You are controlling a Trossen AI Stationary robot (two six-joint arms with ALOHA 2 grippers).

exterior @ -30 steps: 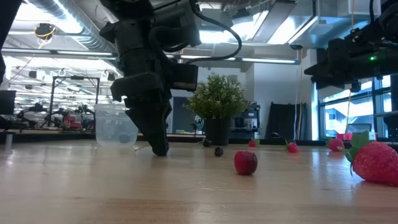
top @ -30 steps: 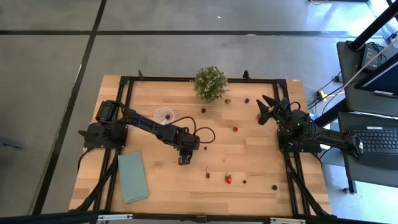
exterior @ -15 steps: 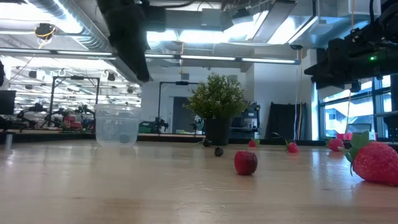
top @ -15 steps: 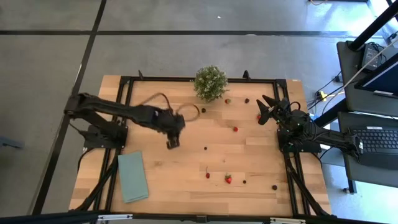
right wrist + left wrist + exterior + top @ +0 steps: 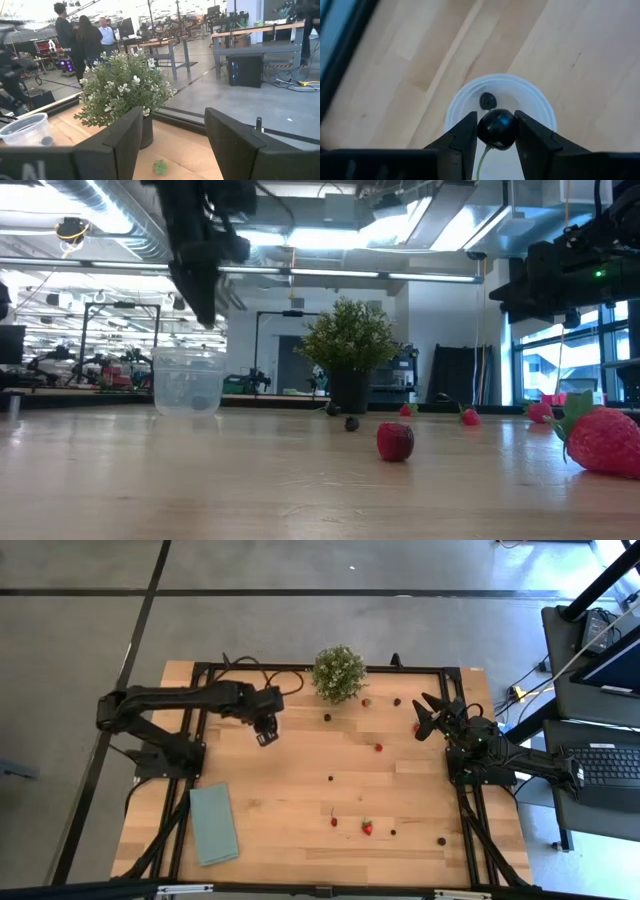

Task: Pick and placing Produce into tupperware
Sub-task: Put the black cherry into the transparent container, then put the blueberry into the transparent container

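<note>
My left gripper (image 5: 495, 118) hangs over the clear round cup (image 5: 525, 95), shut on a dark round berry (image 5: 496, 131). One dark berry (image 5: 487, 100) lies in the cup's bottom. In the low view the cup (image 5: 188, 380) stands on the table under the left arm's fingers (image 5: 208, 310). Red strawberries (image 5: 367, 828) (image 5: 378, 747) and dark berries (image 5: 331, 779) (image 5: 327, 717) lie scattered on the wood. My right gripper (image 5: 432, 712) waits open near the table's far right, holding nothing. My left gripper pinches the dark berry's two sides (image 5: 481, 129) between its two fingers, which point down from above. The berry is lifted clear, over the cup's mouth. A thin green stem (image 5: 482, 159) trails from it.
A bushy green potted plant (image 5: 337, 673) stands at the far edge, right of the cup. A flat teal cloth (image 5: 214, 824) lies near the left front corner. More fruit lies near the front right (image 5: 441, 840) and far right (image 5: 417, 727). People stand beyond the table in the right wrist view.
The left gripper has risen from the table's middle and travelled toward the far left edge, ending above the cup. The right arm has kept still.
</note>
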